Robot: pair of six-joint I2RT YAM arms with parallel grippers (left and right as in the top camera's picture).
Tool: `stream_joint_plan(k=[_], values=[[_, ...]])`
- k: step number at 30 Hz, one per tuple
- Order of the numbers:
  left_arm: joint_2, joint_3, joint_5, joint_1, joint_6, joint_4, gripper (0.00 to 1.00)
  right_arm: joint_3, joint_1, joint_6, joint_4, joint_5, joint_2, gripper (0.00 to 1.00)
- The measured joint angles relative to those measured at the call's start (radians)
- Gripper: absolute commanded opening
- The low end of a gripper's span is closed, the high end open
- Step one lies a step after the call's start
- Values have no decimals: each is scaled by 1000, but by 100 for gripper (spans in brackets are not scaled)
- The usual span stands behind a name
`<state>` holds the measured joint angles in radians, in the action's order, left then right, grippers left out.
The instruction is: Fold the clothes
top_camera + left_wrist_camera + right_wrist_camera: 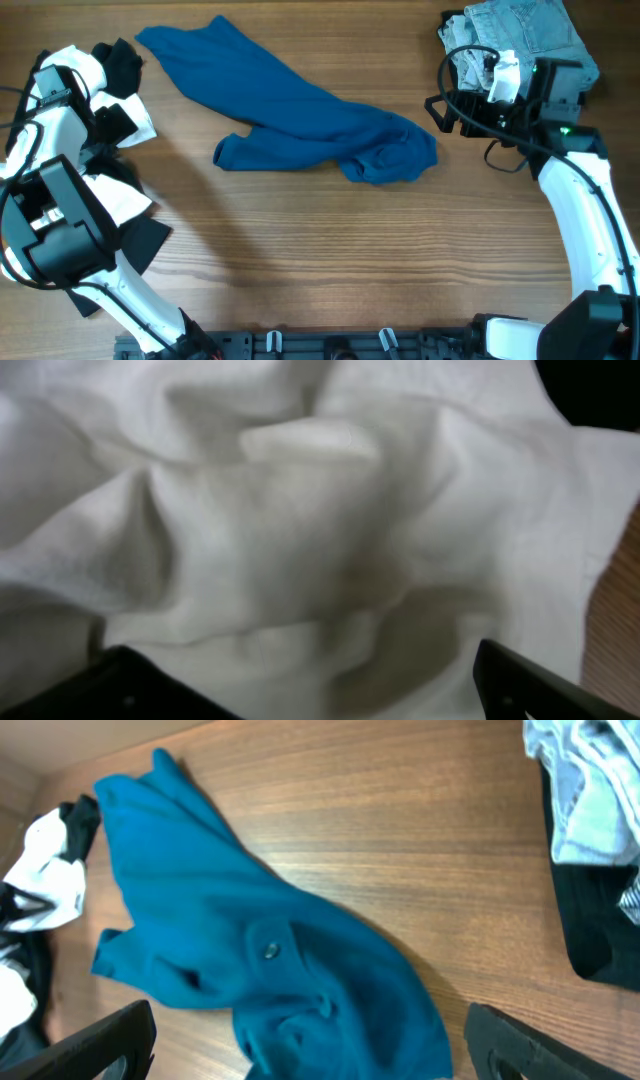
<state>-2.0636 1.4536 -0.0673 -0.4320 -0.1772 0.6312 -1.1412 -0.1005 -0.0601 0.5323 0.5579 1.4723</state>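
One blue shirt point(300, 120) is the thing to fold, and it lies crumpled on the worktop point(350, 260). It runs as a slanted band from near the far left corner toward the middle, with its thicker end bunched up nearest the right arm. No part of it is spread flat. A small button shows among the folds in the right wrist view, so the front seems to be turned partly upward. Folding has not begun, to judge from this heap.

A pair of pale jeans point(530, 35) sits in the far right corner, apart from the shirt. White cloth point(125, 120) and black cloth point(120, 60) are piled along the left edge, probably set aside so the middle stays free for the shirt.

The right hand point(310, 1055) is spread as wide as it goes and holds nothing. It hangs near the jeans and looks back across the shirt's bunched end, a fair spot for reaching down to take an edge. The left hand point(310, 690) is likewise fully open and empty. It hovers close over the white cloth at the left edge, well apart from the shirt. Whether its fingers touch that cloth I cannot tell. The shirt most likely needs pulling out flat, which would call for both hands at separate corners.
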Motion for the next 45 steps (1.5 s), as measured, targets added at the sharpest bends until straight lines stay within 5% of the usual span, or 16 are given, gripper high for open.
stream_joint_plan(k=[10,20,32,45], values=[[268,33,187,71,-6,151,100,-77,131,7,264,-58,0,100],[367,32,312,243,-29,376,100,-77,340,-213,294,-379,0,100],[352,-287,239,459,-35,99,95,-77,306,-253,268,-439,0,100],[332,-361,138,414,-90,-22,84,-77,306,-200,235,-397,0,100]])
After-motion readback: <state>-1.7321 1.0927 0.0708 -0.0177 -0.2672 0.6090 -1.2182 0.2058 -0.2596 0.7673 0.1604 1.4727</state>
